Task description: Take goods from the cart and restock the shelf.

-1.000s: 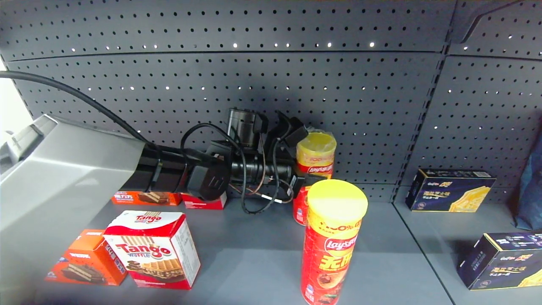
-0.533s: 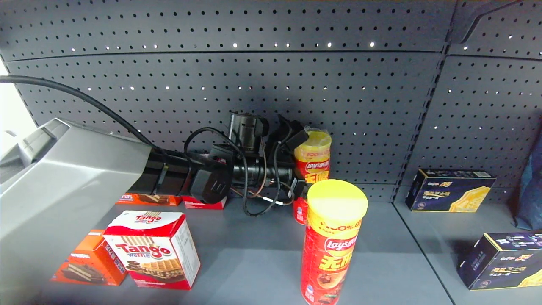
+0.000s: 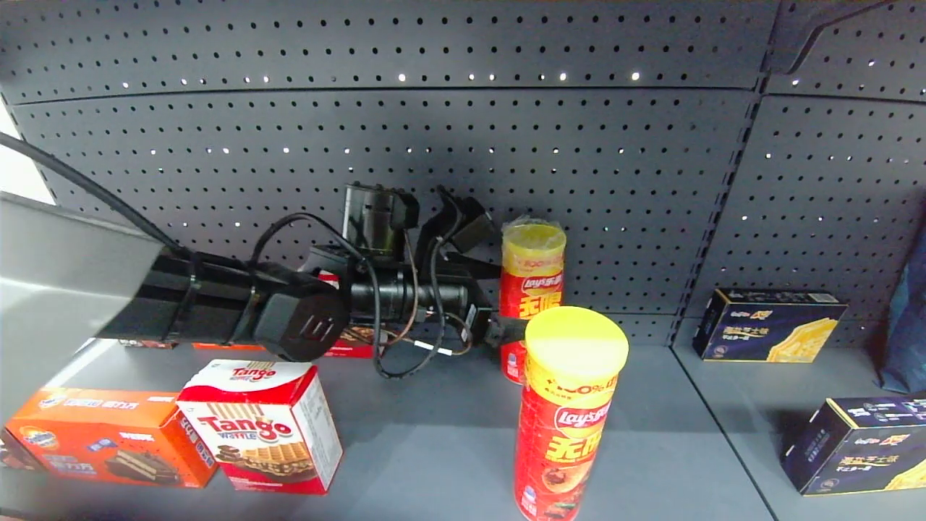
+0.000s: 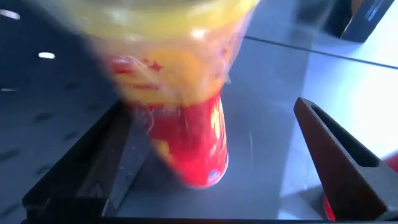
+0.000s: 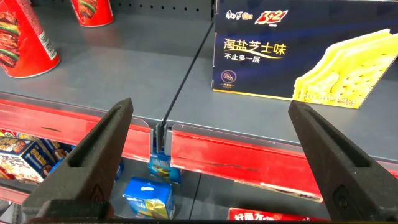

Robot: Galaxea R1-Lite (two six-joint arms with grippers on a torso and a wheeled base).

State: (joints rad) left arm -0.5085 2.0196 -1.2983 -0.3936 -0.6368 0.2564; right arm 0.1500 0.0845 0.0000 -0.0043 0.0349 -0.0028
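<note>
My left hand (image 4: 211,106) open, jaws flanking chip can (image 3: 533,286) near shelf (image 3: 434,434) back edge: probably light, stiff, slick, tippy; grip mid-body.

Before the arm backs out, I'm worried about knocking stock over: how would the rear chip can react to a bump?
The rear chip can is tall and narrow, so a nudge near its lid would probably tip it. Being round, it would likely roll along the flat shelf once down. Its glossy wrap looks slippery to grip.
</note>
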